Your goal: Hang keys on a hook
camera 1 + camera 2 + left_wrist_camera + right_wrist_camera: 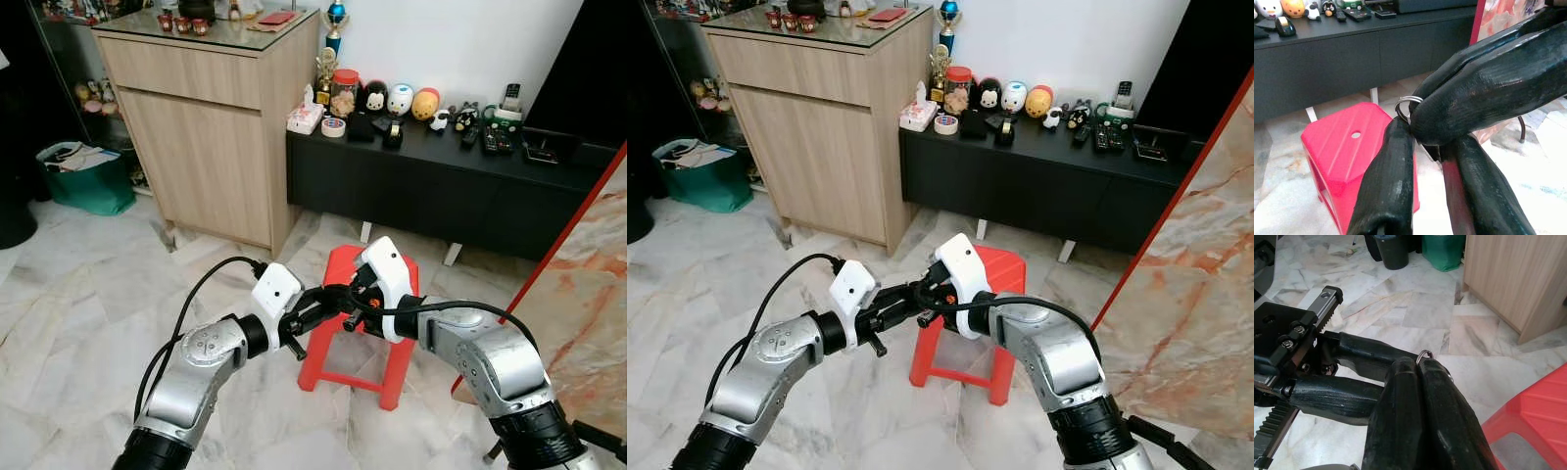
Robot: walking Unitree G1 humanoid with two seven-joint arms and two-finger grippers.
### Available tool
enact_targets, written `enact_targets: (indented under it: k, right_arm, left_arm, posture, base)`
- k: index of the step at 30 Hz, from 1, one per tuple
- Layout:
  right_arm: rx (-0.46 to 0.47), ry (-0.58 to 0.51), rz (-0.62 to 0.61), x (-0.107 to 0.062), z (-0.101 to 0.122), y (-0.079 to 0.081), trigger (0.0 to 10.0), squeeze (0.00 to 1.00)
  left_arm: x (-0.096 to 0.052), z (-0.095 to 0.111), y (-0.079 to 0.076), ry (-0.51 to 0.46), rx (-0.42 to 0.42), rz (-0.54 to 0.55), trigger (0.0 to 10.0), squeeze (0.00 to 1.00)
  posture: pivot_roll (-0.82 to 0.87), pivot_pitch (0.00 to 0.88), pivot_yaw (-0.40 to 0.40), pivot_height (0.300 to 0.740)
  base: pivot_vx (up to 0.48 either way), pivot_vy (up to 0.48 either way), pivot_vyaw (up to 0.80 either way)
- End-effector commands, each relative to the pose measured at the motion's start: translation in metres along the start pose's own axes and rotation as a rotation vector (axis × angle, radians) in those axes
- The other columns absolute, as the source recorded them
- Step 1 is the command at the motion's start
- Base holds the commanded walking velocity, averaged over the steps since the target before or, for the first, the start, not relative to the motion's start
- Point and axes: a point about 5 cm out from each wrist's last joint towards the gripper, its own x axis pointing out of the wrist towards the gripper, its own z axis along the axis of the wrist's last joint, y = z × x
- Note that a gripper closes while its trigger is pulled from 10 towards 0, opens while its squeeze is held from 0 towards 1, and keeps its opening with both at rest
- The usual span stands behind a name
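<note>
My left gripper [315,315] has its fingers apart around the tips of my right gripper [338,304], which is clenched on the key ring [1406,104]. I think the ring may slip during this handover and fall beside the red stool [345,345] onto the marble floor [78,313]. Behind stand a wooden cabinet [211,147] and a black surface [441,147]; I see no hook.

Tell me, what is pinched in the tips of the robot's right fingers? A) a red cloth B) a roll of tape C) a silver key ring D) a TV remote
C: in the right wrist view, a silver key ring pokes out between the shut right fingers.
</note>
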Motion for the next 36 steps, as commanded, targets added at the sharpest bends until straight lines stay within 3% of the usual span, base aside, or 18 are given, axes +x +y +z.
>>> enact_targets:
  k: [1, 16, 24, 25, 26, 30, 31, 36]
  right_arm:
    - [0.004, -0.003, 0.01, 0.0, 0.001, 0.003, 10.0, 0.0]
    - [0.023, -0.003, -0.007, -0.001, -0.003, 0.0, 10.0, 0.0]
    - [0.04, -0.008, -0.075, 0.0, -0.005, -0.009, 10.0, 0.0]
    - [0.036, -0.011, -0.079, 0.0, -0.005, -0.01, 10.0, 0.58]
    - [0.035, -0.013, -0.087, -0.001, -0.005, -0.011, 10.0, 1.0]
    - [0.077, -0.008, -0.18, -0.002, -0.008, -0.022, 10.0, 1.0]
    - [0.109, -0.014, -0.224, -0.002, -0.009, -0.029, 10.0, 0.0]
    - [0.227, -0.084, -0.352, -0.007, -0.007, -0.049, 10.0, 0.0]
  left_arm:
    - [-0.002, 0.007, 0.001, -0.036, 0.014, 0.007, 0.0, 0.0]
    - [-0.006, 0.005, 0.0, -0.025, -0.005, 0.001, 0.0, 0.0]
    - [-0.008, 0.005, 0.001, -0.02, -0.006, 0.002, 0.0, 0.0]
    - [-0.009, 0.004, 0.001, -0.019, -0.007, 0.002, 0.0, 0.0]
    - [-0.009, 0.004, 0.002, -0.011, -0.006, 0.001, 0.0, 0.0]
    - [-0.013, -0.001, 0.002, 0.019, -0.003, -0.002, 0.0, 0.0]
    - [-0.014, -0.002, 0.003, 0.029, -0.001, -0.002, 0.0, 0.0]
    - [-0.021, -0.011, 0.004, 0.065, 0.0, 0.017, 0.0, 0.0]
  posture:
    - [0.05, 0.0, -0.06, 0.74]
    - [0.05, 0.0, -0.058, 0.74]
    - [0.05, 0.0, -0.057, 0.74]
    - [0.05, 0.0, -0.057, 0.74]
    - [0.05, 0.0, -0.057, 0.74]
    - [0.05, 0.0, -0.057, 0.74]
    - [0.05, 0.0, -0.057, 0.74]
    - [0.05, 0.0, -0.057, 0.74]
  base:
    - [0.0, 0.0, 0.0]
    - [0.0, 0.0, 0.0]
    - [0.0, 0.0, 0.0]
    - [0.0, 0.0, 0.0]
    - [0.0, 0.0, 0.0]
    - [0.0, 0.0, 0.0]
    - [0.0, 0.0, 0.0]
    - [0.0, 0.0, 0.0]
